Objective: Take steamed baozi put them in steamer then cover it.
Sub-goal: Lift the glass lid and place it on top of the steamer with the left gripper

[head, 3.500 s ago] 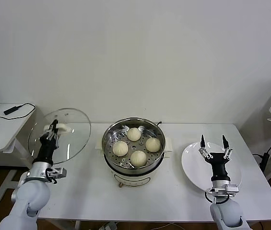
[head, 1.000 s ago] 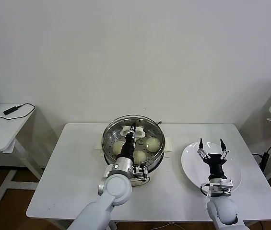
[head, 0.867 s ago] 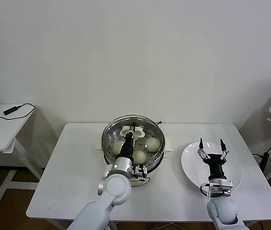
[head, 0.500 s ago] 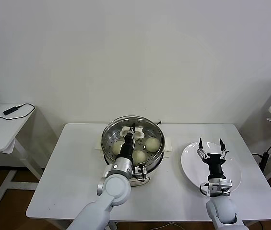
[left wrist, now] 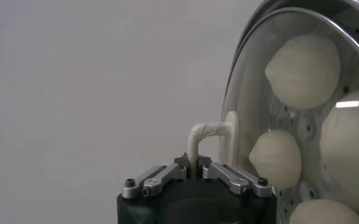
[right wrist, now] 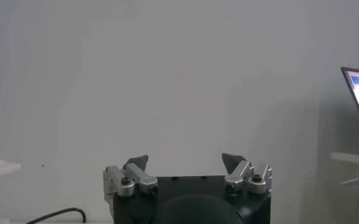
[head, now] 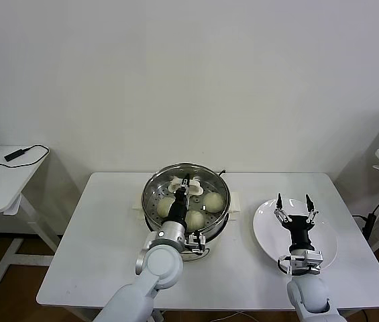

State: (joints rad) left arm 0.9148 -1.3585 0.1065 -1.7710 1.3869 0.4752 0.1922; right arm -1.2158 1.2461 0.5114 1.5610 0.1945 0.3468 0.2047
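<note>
Nearest the front edge of the surface point(head: 95, 268), the two arms are seen. The right gripper point(head: 293, 202) is held idle above the white plate point(head: 327, 251) near the right edge, its jaws spread and empty. The left gripper point(head: 184, 184) is raised over the steamer point(head: 186, 199) at the middle of the surface, its jaws pinching the white handle point(left wrist: 205, 135) of the glass lid point(left wrist: 243, 109).

The lid is seen lying across the steamer's mouth, and the four steamed baozi point(head: 194, 219) are visible through the glass on the perforated tray. The step in hand is judged to be the seating and release of the lid. It is done well if the lid's rim is centred on the pot's rim all the way round, the handle is kept level so that no edge rides up, and the jaws are parted only once the lid's weight is borne by the pot; a straight withdrawal toward the front edge is advised so that the handle is not dragged sideways.

The surface is white and rectangular. Beyond its back edge a plain pale wall is seen. A small side table point(head: 1, 181) with a cable is set off the left edge, and another piece of furniture is partly shown off the right edge.
</note>
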